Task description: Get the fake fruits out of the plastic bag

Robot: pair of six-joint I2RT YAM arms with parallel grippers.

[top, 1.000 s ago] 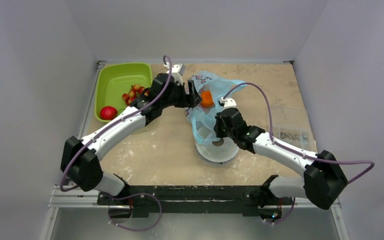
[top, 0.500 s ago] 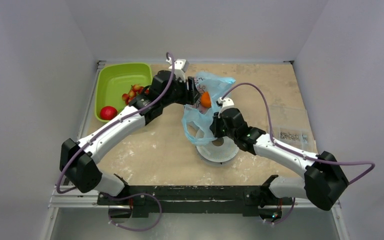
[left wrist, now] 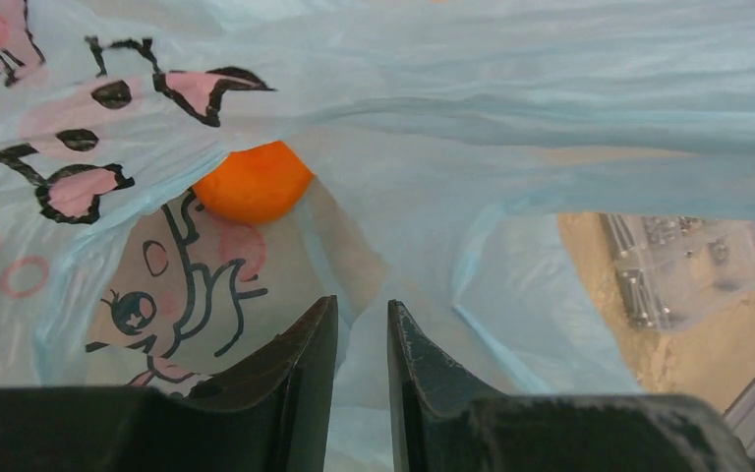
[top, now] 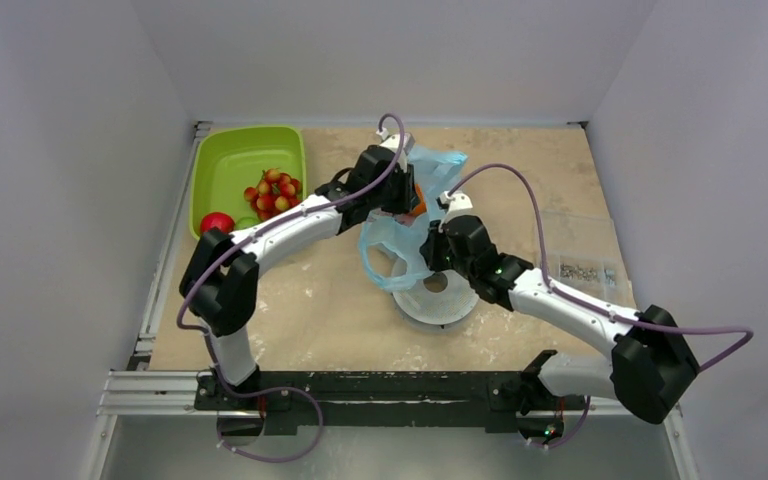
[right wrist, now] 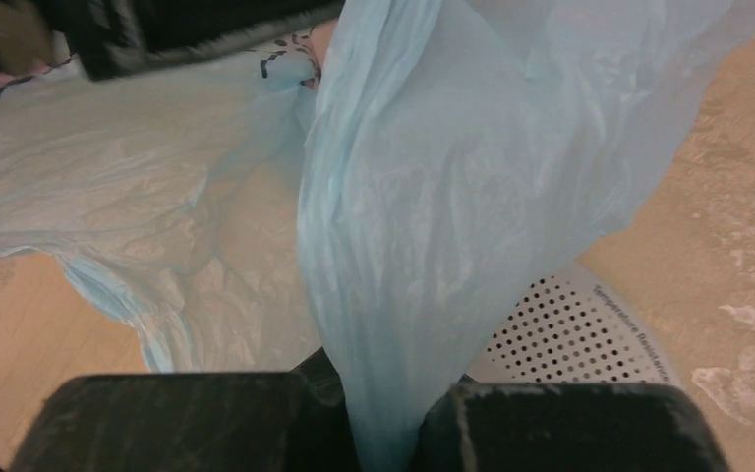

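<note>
Trouble would start nearest: the right gripper (right wrist: 383, 398) is clamped on a fold of the bag (right wrist: 452, 197) above the white disc (right wrist: 570, 339) at mid-table, and the thin film could slip or tear. Farther in, the left gripper (left wrist: 362, 324) has its jaws almost together, short of the orange fruit (left wrist: 253, 182) inside the bag; whether they pinch film I cannot tell. The green tray (top: 200, 170) in the far left corner holds the red cluster (top: 272, 188) and a red ball (top: 216, 222).
</note>
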